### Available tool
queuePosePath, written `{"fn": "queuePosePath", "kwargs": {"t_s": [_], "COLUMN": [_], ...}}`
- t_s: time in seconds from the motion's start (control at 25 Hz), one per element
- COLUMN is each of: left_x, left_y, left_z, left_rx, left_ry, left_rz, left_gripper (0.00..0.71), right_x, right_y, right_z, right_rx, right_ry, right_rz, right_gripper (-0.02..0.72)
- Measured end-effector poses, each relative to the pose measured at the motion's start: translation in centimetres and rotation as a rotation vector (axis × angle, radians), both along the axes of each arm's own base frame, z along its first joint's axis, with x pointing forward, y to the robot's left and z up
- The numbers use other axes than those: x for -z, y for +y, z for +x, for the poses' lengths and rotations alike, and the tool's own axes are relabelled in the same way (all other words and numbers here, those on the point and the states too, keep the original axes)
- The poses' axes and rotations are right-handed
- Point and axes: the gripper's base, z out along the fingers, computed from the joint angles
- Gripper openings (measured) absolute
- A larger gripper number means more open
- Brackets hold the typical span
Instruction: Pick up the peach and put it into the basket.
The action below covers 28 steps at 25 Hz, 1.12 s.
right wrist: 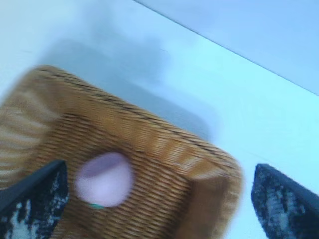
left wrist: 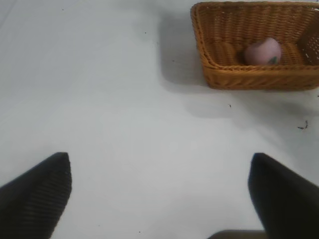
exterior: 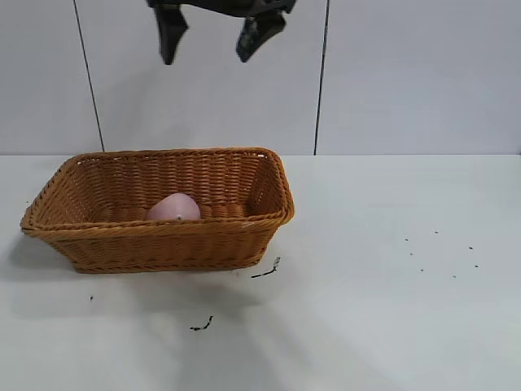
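Note:
The pale pink peach (exterior: 174, 208) lies inside the orange-brown wicker basket (exterior: 163, 246) on the left part of the white table. My right gripper (exterior: 212, 37) hangs high above the basket, open and empty. In the right wrist view the right gripper (right wrist: 159, 168) looks down on the peach (right wrist: 104, 179) resting on the floor of the basket (right wrist: 164, 144). My left gripper (left wrist: 158, 159) is open and empty over bare table, well away from the basket (left wrist: 249, 79) and the peach (left wrist: 263, 51). The left gripper is out of the exterior view.
Small dark scraps (exterior: 266, 270) lie on the table just in front of the basket, with another scrap (exterior: 202, 326) nearer the front. Tiny dark specks (exterior: 440, 252) dot the right side. A pale panelled wall stands behind the table.

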Motion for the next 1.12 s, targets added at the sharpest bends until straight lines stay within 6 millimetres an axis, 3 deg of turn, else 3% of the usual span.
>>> {"fn": "queuePosePath", "kwargs": {"t_s": [0.24, 0.4, 0.44, 0.6, 0.72, 0.88, 1.0, 1.12], "left_x": [0.0, 0.0, 0.0, 0.0, 0.0, 0.0, 0.0, 0.0], "left_y": [0.0, 0.0, 0.0, 0.0, 0.0, 0.0, 0.0, 0.0], "left_z": [0.0, 0.0, 0.0, 0.0, 0.0, 0.0, 0.0, 0.0], "left_rx": [0.0, 0.0, 0.0, 0.0, 0.0, 0.0, 0.0, 0.0], "left_ry": [0.0, 0.0, 0.0, 0.0, 0.0, 0.0, 0.0, 0.0], "left_rz": [0.0, 0.0, 0.0, 0.0, 0.0, 0.0, 0.0, 0.0], "left_gripper": [0.693, 0.693, 0.693, 0.693, 0.693, 0.693, 0.693, 0.693], "right_x": [0.2, 0.2, 0.2, 0.2, 0.1, -0.9, -2.0, -3.8], "right_y": [-9.1, -15.4, -18.0, -22.3, -24.2, -24.5, -24.4, -24.5], "right_z": [4.1, 5.9, 6.3, 6.8, 6.8, 5.7, 3.8, 0.5], "right_rx": [0.194, 0.319, 0.37, 0.447, 0.484, 0.487, 0.483, 0.483], "right_ry": [0.005, 0.006, 0.007, 0.008, 0.01, 0.03, 0.062, 0.092], "right_rz": [-0.03, -0.033, -0.033, -0.038, -0.038, -0.03, -0.033, -0.041], "right_gripper": [0.696, 0.696, 0.696, 0.696, 0.696, 0.696, 0.696, 0.696]}}
